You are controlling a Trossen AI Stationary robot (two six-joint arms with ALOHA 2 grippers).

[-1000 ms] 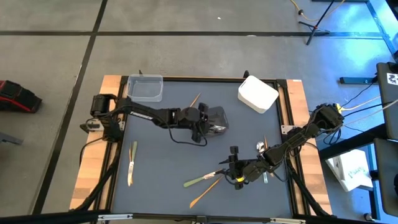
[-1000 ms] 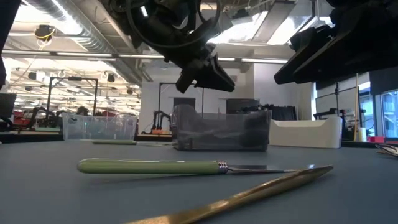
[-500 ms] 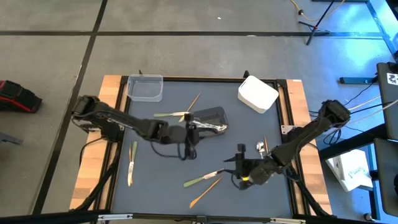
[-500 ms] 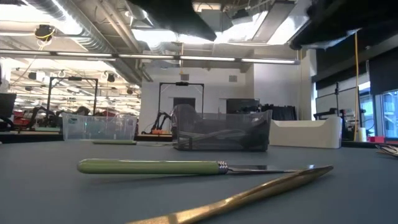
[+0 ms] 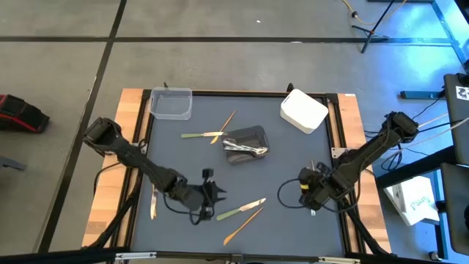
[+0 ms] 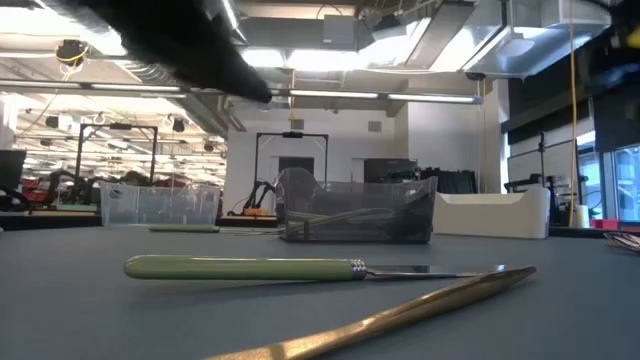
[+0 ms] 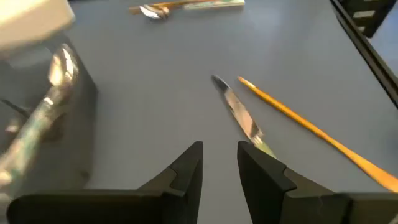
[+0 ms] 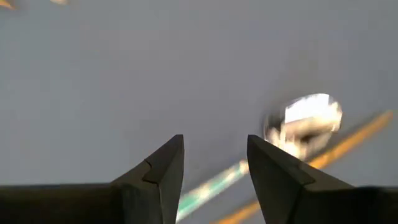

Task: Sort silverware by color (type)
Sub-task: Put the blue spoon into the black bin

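A green-handled knife (image 5: 240, 209) and a tan wooden utensil (image 5: 242, 226) lie flat near the table's front; both also show in the low view, the knife (image 6: 240, 267) and the wooden one (image 6: 400, 315). My left gripper (image 5: 218, 196) is open and empty just left of the knife, whose blade (image 7: 239, 118) lies ahead of its fingers. My right gripper (image 5: 302, 189) is open and empty at the right, over a silver spoon (image 8: 305, 118), a green piece and a wooden piece. Silver utensils (image 5: 245, 149) lie in the dark grey tub (image 5: 249, 134). A green utensil (image 5: 201, 135) and a wooden one (image 5: 229, 119) lie at the back.
A clear tub (image 5: 171, 103) stands at the back left and a white tub (image 5: 303, 110) at the back right. Another green utensil (image 5: 153, 207) lies at the left edge, partly under my left arm. Bare mat lies in the middle.
My left gripper has left the dark grey tub and gone toward the near edge, coming down beside the green-handled knife; silver utensils now show in the tub. My right gripper has drawn back from the knife toward the table's right edge.
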